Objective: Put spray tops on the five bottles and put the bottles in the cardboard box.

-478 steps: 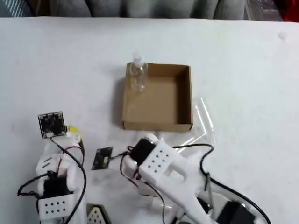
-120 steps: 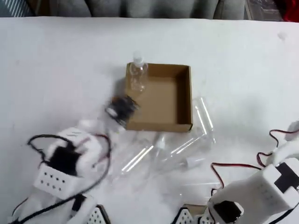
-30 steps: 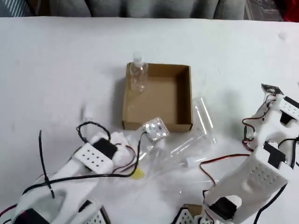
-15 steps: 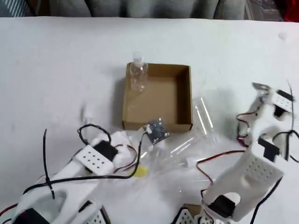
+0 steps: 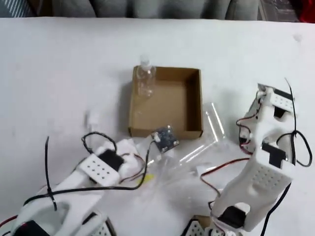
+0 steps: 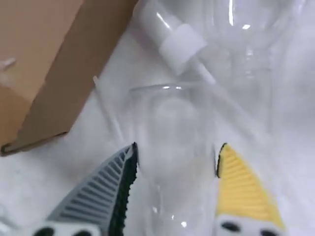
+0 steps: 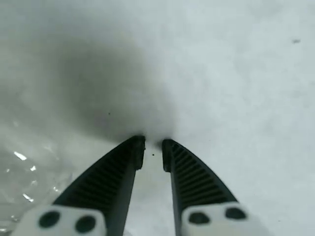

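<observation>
Left gripper (image 6: 174,152): taking hold. The grey and yellow fingers are spread to either side of a clear uncapped bottle (image 6: 172,118) that lies on the table just in front of the cardboard box (image 5: 140,131). The tips sit level with the bottle's walls; I cannot tell whether they press on it. Just beyond this bottle, closer to the box's front wall, lies a white spray top (image 6: 178,42) with its thin dip tube trailing out.

Right gripper (image 7: 153,146): closed to a narrow slit and holding nothing, tips down at the bare white table (image 7: 236,73), well to the right of the box.

One capped bottle (image 5: 145,78) stands upright inside the box, in the far corner on my left arm's side. Further clear bottles (image 5: 215,120) lie loose beside the box's near right corner.
</observation>
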You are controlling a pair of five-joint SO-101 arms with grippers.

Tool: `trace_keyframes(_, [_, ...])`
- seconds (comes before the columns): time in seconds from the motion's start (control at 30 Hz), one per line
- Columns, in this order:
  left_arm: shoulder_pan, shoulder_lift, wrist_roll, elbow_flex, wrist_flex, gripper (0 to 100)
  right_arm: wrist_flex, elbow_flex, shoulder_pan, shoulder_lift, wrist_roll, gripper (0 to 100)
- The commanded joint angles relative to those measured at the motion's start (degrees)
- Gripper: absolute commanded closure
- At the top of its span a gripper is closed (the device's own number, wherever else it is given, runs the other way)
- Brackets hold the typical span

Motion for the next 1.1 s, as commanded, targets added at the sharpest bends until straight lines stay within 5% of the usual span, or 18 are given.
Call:
trace_keyframes(0.0, [0.3,-0.4,-3.7,0.1,-0.4,85,-2.0,-0.2,-3.9,0.7,-0.6,97.6])
trace_keyframes(0.37, [0.3,-0.5,-3.9,-0.3,0.8,88,-2.0,-0.1,-3.6,0.7,-0.5,97.6])
trace_keyframes(0.6, [-0.2,-0.5,-3.9,-10.3,14.4,88,-2.0,-0.1,-3.6,0.7,-0.5,97.6])
trace_keyframes(1.07, [-2.0,-0.5,-3.9,-20.7,27.8,89,-2.0,-0.1,-3.7,0.7,-0.5,97.6])
